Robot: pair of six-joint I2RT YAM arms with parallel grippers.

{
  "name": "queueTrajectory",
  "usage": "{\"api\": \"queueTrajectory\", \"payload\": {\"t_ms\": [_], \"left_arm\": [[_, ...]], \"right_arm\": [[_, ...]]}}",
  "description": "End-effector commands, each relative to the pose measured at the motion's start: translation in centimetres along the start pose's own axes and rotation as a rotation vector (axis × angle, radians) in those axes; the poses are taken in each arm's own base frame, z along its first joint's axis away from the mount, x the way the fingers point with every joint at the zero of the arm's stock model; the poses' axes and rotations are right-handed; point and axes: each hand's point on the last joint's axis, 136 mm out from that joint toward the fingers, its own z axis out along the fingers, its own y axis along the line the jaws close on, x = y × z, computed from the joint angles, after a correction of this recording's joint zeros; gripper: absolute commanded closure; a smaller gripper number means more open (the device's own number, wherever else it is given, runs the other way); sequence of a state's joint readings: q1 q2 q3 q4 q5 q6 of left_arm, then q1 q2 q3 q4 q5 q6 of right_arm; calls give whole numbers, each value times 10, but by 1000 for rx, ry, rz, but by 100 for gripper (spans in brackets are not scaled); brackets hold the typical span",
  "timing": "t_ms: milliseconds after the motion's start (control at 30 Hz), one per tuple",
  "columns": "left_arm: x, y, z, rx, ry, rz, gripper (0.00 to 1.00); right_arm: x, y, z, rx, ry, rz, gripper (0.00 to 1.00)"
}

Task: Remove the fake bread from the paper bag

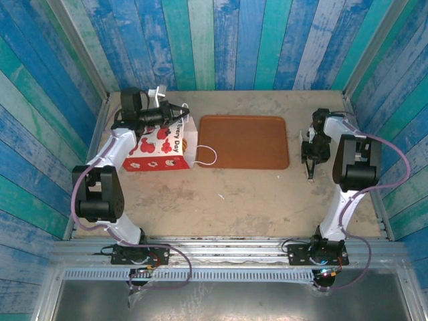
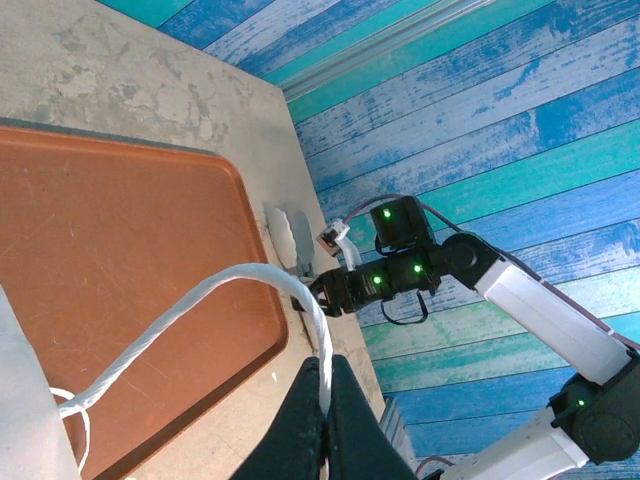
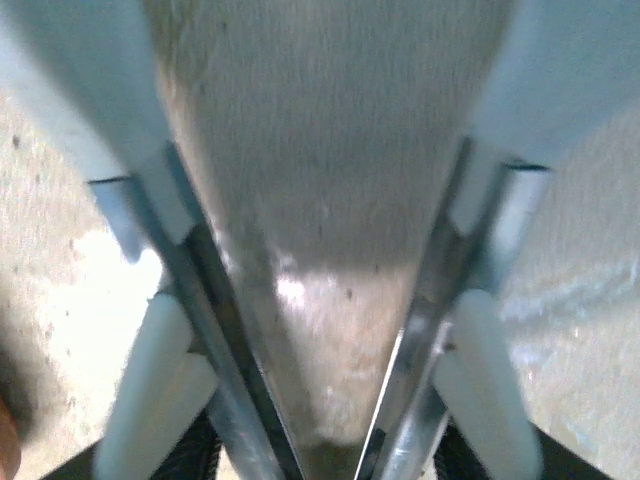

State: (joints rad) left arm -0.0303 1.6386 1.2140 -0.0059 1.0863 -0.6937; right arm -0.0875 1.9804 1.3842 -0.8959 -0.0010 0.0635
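The paper bag, white on top and red-patterned below, lies on its side at the left of the table, its mouth facing the tray. The fake bread shows a little in the bag's mouth. My left gripper is at the bag's upper far corner. In the left wrist view its black fingers are shut on a white cord handle, and a pale edge of the bag shows at the lower left. My right gripper points down at the table just right of the tray. Its jaws stand apart over bare tabletop, holding nothing.
A flat brown tray lies in the middle of the table, beside the bag's mouth. The bag's other cord handle loops onto the table by the tray's left edge. Blue plank walls close in the table on three sides.
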Motion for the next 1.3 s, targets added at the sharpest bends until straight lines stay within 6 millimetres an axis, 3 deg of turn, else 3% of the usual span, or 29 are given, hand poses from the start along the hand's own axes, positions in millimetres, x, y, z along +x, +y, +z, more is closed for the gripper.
{"api": "queueTrajectory", "payload": {"t_ms": [0, 233, 433, 600, 667, 933, 1100, 1267], "left_arm": [[-5, -23, -7, 11, -36, 61, 100], [-9, -29, -10, -8, -48, 86, 100], [-11, -35, -14, -21, -65, 92, 100], [-12, -40, -19, -42, -81, 116, 100], [-11, -40, -21, -59, -87, 123, 100], [-2, -49, -29, -107, -54, 182, 100], [0, -46, -40, -202, -64, 224, 100], [-7, -44, -56, -292, -113, 271, 100]], "right_arm": [[-3, 3, -52, -34, -149, 22, 47], [8, 20, -124, -149, -347, -3, 47], [19, 32, -164, -225, -448, -36, 47], [30, 61, -190, -329, -507, -110, 47], [36, 79, -195, -349, -519, -167, 46], [72, 188, -196, -541, -512, -454, 47], [97, 252, -182, -608, -476, -618, 47], [108, 294, -159, -600, -425, -713, 47]]}}
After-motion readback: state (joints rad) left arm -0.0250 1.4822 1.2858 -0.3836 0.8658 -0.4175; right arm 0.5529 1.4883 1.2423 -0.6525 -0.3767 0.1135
